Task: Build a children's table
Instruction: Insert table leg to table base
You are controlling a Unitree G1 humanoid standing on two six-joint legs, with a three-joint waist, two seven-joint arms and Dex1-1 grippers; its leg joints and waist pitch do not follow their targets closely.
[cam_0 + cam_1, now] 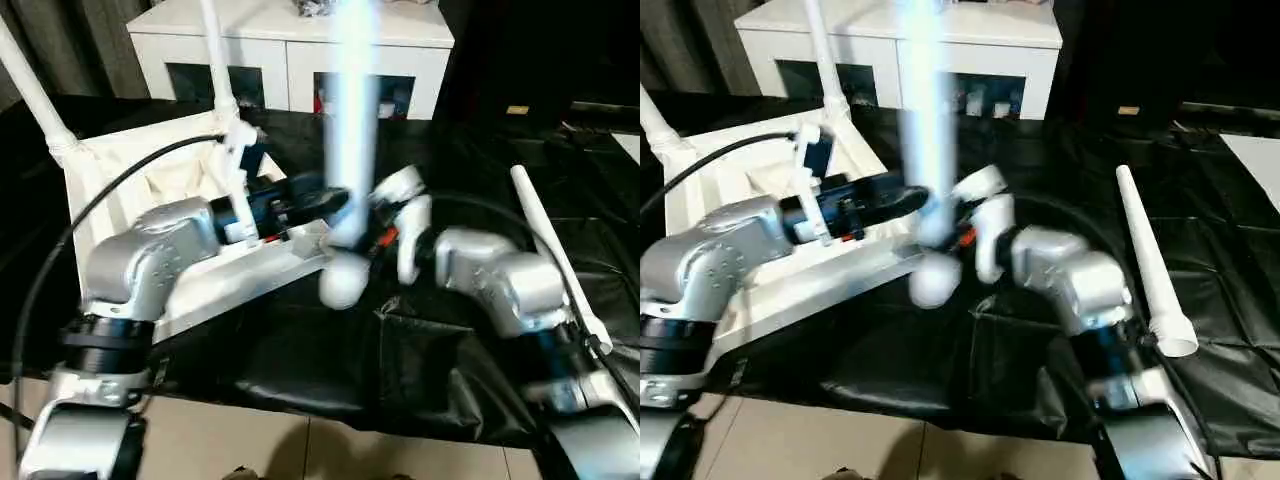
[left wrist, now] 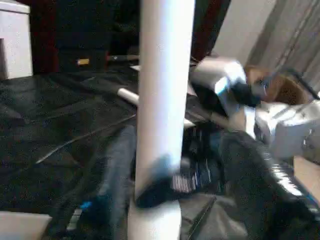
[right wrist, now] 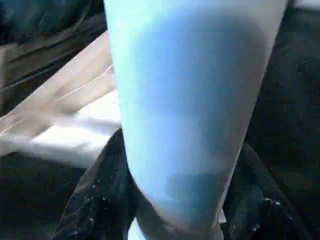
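Top [image 1: 120, 160] lies underside-up on bench [image 1: 300, 360]. Third leg [image 1: 350, 120] hovers by its near corner socket; right fingers grasp it, left fingers are opening. Risk: tilt under push could jam or skip the socket.

White plastic tabletop [image 1: 190, 275] lying upside down on black-covered counter [image 1: 330, 370], ribbed underside up. Two tapered white legs [image 1: 222, 70] standing upright in far corner sockets. Third leg [image 1: 350, 120] upright, blurred, not yet seated at near rounded corner socket [image 1: 342, 282]. Fourth leg [image 1: 1152, 262] lying flat on counter, well apart to right.
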